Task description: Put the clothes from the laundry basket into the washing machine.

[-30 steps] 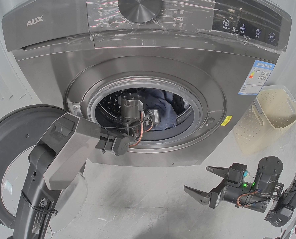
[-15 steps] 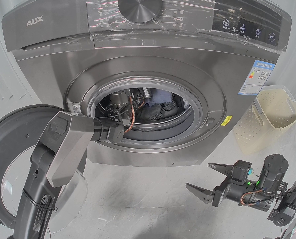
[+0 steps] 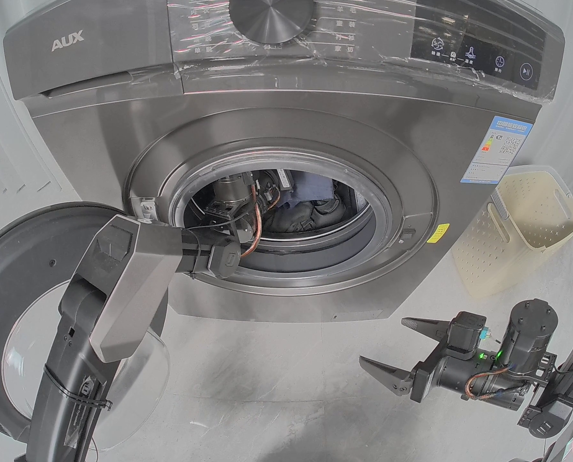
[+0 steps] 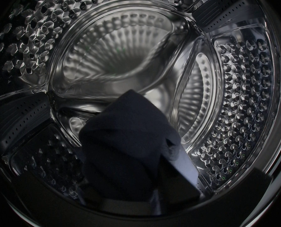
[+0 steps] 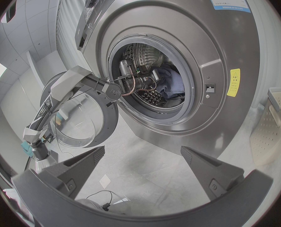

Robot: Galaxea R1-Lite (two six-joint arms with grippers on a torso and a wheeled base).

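Found the cloth (image 4: 127, 142) in the drum (image 4: 115, 57), draped over the left gripper (image 3: 302, 213) with its jaws hidden and impossible to judge, reckoned it best dropped far past the seal (image 3: 299, 278) before backing straight out, and noted the right gripper (image 3: 384, 341), jaws wide, low at near right.

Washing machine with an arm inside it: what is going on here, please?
The robot is loading laundry. With the door swung open, its left arm is stretched into the drum of the washing machine, where a dark blue garment sits right in front of its wrist camera. The right hand hangs open and empty above the floor. The laundry basket leans tipped at the machine's right side; no clothes show in it.
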